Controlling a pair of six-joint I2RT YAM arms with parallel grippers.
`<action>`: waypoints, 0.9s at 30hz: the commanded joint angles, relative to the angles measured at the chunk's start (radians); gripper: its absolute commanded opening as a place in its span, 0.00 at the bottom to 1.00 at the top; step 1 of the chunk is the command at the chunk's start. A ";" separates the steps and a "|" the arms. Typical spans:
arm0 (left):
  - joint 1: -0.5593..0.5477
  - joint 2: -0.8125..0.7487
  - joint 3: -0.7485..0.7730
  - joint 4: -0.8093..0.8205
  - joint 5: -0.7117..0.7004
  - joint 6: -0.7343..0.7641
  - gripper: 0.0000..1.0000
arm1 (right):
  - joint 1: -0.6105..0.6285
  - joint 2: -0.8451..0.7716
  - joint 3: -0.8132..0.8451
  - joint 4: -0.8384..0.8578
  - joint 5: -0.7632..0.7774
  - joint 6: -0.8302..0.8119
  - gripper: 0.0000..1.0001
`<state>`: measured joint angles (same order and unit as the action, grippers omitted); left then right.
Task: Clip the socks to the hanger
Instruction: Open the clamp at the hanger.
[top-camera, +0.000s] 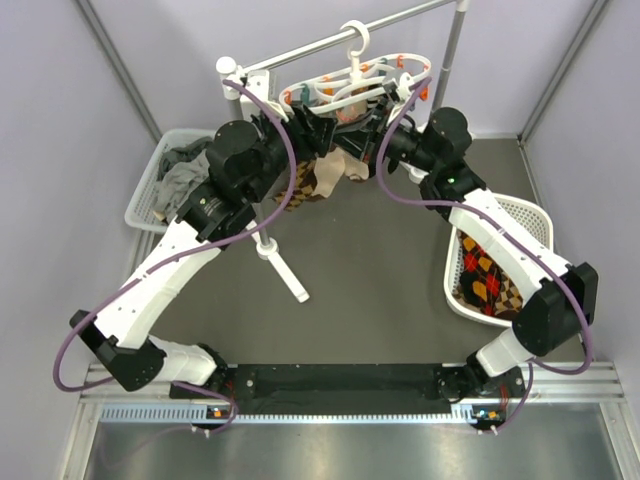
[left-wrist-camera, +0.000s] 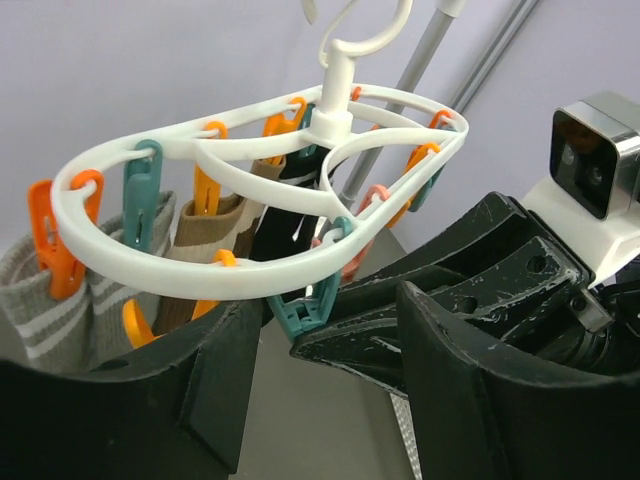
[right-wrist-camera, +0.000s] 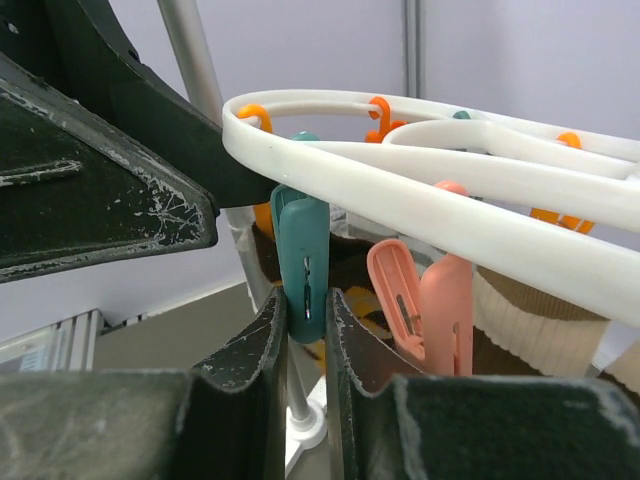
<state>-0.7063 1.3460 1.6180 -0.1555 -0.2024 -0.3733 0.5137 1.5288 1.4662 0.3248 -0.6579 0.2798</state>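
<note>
The white oval hanger (top-camera: 355, 85) hangs by its hook from the rail, and its ring shows in the left wrist view (left-wrist-camera: 200, 280) and the right wrist view (right-wrist-camera: 420, 180). Argyle socks (top-camera: 318, 180) hang from its clips; brown and black cuffs (left-wrist-camera: 205, 235) show under the ring. My right gripper (right-wrist-camera: 305, 320) is shut on a teal clip (right-wrist-camera: 302, 260) at the ring's near edge, which also shows in the left wrist view (left-wrist-camera: 308, 308). My left gripper (left-wrist-camera: 320, 400) is open and empty just below the ring, beside the right fingers (left-wrist-camera: 400, 335). More argyle socks (top-camera: 490, 282) lie in the right basket.
A white basket (top-camera: 540, 225) stands at the right. Another basket (top-camera: 150, 185) with grey socks is at the left. A grey striped sock (left-wrist-camera: 45, 300) hangs on an orange clip. A pink clip (right-wrist-camera: 435, 305) hangs next to the teal one. The rail stand's foot (top-camera: 283, 265) reaches mid-table.
</note>
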 joint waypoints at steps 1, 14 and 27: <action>-0.019 0.015 0.056 0.017 -0.006 -0.022 0.61 | 0.017 -0.048 0.014 -0.012 0.058 -0.053 0.00; -0.028 0.059 0.089 -0.004 -0.110 -0.003 0.52 | 0.046 -0.058 0.023 -0.072 0.115 -0.125 0.00; -0.030 0.097 0.106 -0.015 -0.143 0.030 0.51 | 0.063 -0.048 0.039 -0.110 0.132 -0.171 0.00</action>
<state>-0.7292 1.4319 1.6768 -0.2062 -0.3347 -0.3611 0.5480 1.5188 1.4670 0.2146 -0.5129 0.1329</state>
